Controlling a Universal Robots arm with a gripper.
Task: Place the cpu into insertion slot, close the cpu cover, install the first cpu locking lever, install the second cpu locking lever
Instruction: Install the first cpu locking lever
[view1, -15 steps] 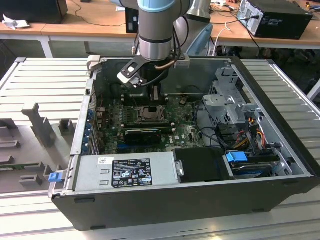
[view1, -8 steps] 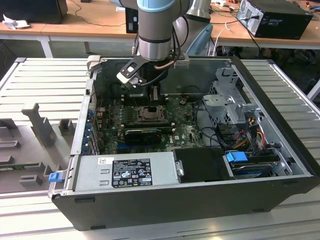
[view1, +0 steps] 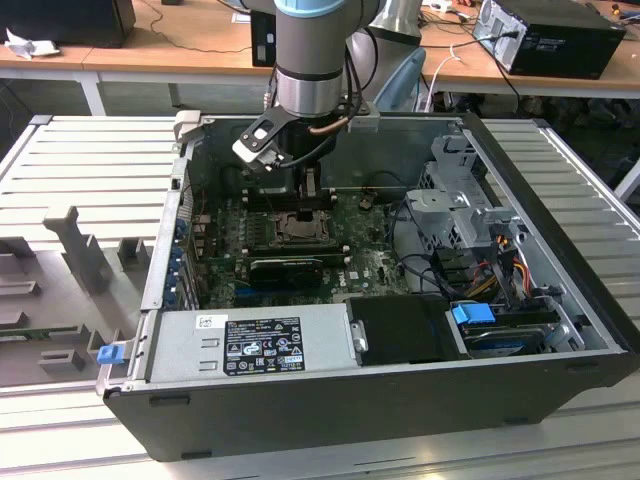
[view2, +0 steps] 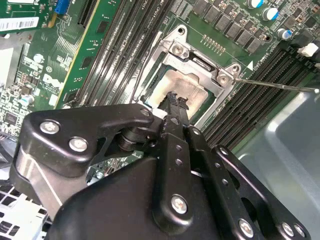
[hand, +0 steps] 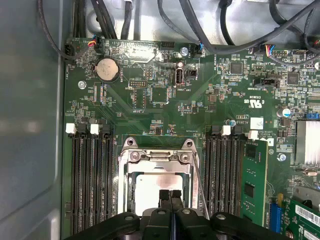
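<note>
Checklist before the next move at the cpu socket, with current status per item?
1. cpu seated: ok, lies flat inside the cover opening.
2. cpu cover down: ok, looks flat around the cpu.
3. The gripper fingers shut and empty: ok.
4. Fingertips touching the cpu: cannot tell.
5. Visible locking lever latched: not ok, the thin rod angles away from the cover.

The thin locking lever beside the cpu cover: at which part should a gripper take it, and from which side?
Probably near the free end of the locking lever. It is a thin rod reaching from the cpu cover out over the memory slots, so come from above, gripping across it.
</note>
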